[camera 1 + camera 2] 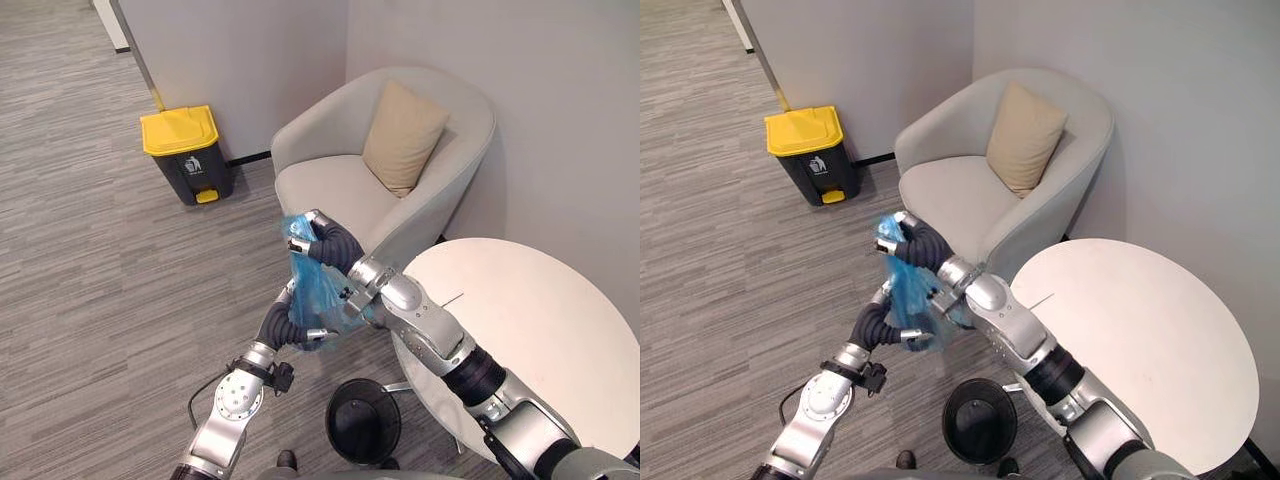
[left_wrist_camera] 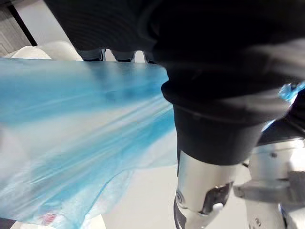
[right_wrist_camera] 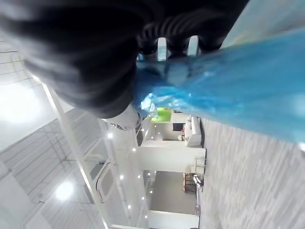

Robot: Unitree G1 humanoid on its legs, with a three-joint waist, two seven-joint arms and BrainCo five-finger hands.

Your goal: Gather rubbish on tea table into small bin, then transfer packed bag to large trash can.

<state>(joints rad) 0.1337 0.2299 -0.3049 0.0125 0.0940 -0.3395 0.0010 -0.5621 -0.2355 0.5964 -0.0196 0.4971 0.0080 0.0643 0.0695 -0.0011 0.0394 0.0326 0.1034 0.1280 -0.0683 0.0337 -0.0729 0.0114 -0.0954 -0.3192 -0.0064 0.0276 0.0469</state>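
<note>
The right hand (image 1: 322, 238) is clenched round the neck of the blue bag (image 1: 311, 282), which hangs upright down to the left hand (image 1: 300, 335), grip unreadable, with the yellow-lidded trash can (image 1: 185, 150) well apart, forward-left, on the left arm's side.

Blue bag (image 1: 318, 290) contents unreadable; tea table (image 1: 545, 320) cut off at right edge

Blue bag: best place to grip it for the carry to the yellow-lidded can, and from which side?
Grip the blue bag at its bunched neck, coming from above. The film gathers into a firm rope there, where the right hand is closed on it. The body below hangs slack and would likely slip. The left hand sits at the lower body, probably just steadying.
</note>
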